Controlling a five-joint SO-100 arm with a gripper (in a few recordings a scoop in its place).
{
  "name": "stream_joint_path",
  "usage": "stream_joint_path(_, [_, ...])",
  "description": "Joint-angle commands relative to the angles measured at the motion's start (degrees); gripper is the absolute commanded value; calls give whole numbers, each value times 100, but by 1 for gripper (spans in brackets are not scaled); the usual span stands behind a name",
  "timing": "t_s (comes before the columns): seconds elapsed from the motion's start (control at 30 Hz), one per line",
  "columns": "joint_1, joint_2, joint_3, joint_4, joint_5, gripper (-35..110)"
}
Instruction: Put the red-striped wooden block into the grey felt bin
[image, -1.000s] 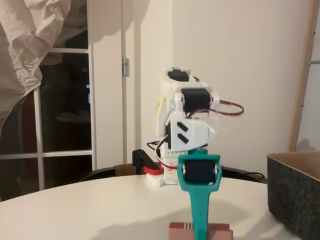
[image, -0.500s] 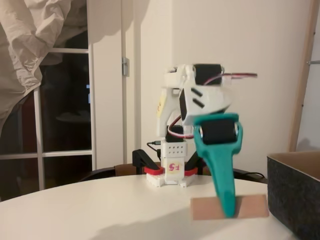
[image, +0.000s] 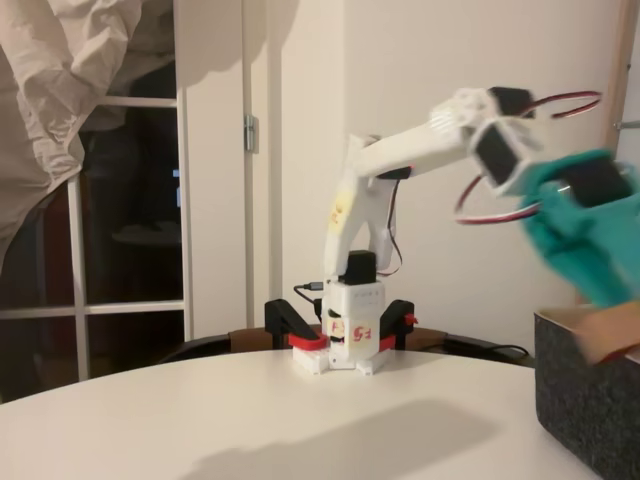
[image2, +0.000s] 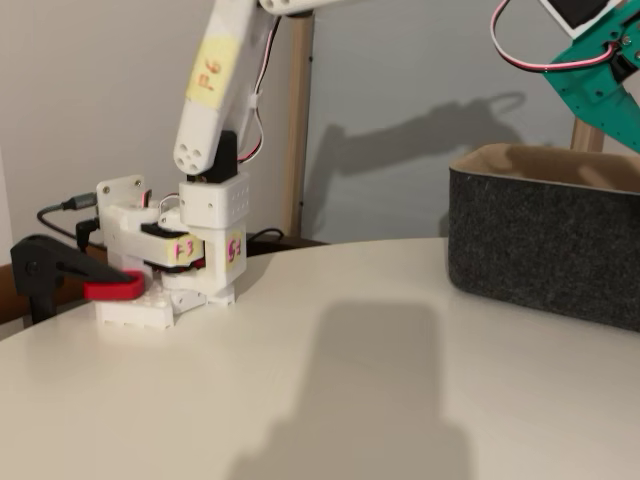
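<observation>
In a fixed view my teal gripper (image: 610, 298) hangs blurred over the near rim of the grey felt bin (image: 585, 400) at the right edge. The red-striped wooden block (image: 606, 338) shows as a tan-pink blur at the fingertips, above the bin's near rim, and the gripper looks shut on it. No stripes can be made out through the blur. In the other fixed view the bin (image2: 545, 245) stands at the right with its tan inside showing, and the gripper's teal housing (image2: 598, 72) sits above it at the top right corner.
The arm's white base (image: 350, 330) is clamped to the far edge of the round white table (image: 250, 420) with black and red clamps (image2: 75, 275). Red cables loop off the wrist. A wooden post (image2: 298, 120) rises behind the table.
The arm lifted the block off the table at the front, swung to the right and stretched out. The block now hangs at the bin's opening.
</observation>
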Motion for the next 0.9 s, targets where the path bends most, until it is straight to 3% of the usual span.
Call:
stream_joint_path(0.0, [-580, 264, -299, -26, -211, 5])
stream_joint_path(0.4, [-1837, 158, -246, 334, -940, 5])
stream_joint_path(0.57, [-1934, 149, -237, 861, -1099, 18])
stream_joint_path(0.87, [-1872, 264, -255, 1169, -949, 20])
